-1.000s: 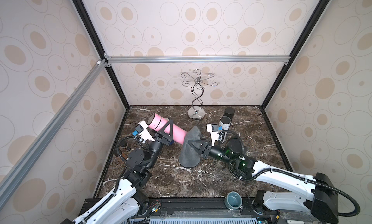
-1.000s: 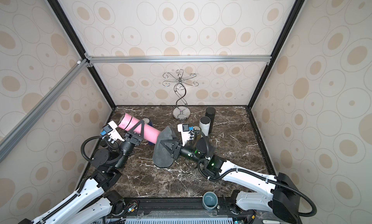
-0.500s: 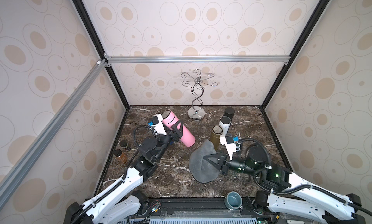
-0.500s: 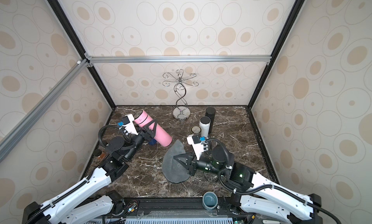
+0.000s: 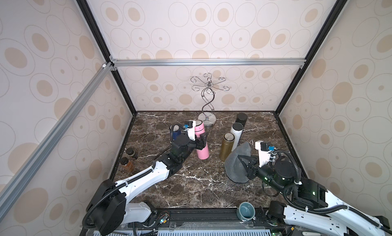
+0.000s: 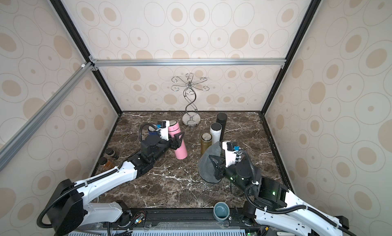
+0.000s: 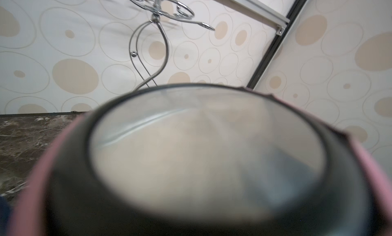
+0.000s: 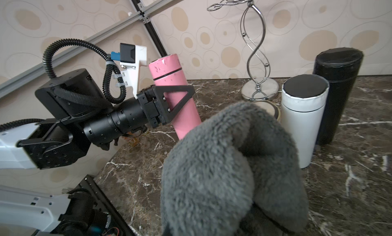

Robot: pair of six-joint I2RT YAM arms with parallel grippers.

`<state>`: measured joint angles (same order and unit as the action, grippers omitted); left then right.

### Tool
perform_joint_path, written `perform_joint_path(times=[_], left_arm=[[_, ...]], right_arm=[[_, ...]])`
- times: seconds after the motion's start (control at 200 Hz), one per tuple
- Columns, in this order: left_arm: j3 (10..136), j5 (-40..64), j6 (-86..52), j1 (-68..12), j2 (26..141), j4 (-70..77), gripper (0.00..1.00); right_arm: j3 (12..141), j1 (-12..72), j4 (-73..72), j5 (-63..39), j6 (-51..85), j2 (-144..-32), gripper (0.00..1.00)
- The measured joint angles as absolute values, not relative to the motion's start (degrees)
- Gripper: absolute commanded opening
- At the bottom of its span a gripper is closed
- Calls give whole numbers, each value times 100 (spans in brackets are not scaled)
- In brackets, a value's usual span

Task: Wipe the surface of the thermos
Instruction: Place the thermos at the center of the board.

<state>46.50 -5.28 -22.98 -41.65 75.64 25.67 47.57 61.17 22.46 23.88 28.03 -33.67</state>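
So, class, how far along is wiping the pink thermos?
Done: the left end effector grips the pink thermos, the right end effector holds the grey cloth. In hand: both are positioned, but cloth and thermos are apart. Left: setting the thermos down and letting go; whether any wiping happened cannot be told.

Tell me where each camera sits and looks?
Top views: high in front, looking down on the table; both arms show.
Left wrist: on the left arm, looking over the lid of the pink thermos; no robot shows.
Right wrist: on the right arm, past the grey cloth at the left hand.
Shared: pink thermos, metal stand.
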Motion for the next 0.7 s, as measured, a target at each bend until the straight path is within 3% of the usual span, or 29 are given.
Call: perform_joint_path(times=[0.7], left_arm=[[5242,-1162,-718,-4276,10899,5730,0]], right_arm=[[4497,6117,2158,2777,2735,-3094,0]])
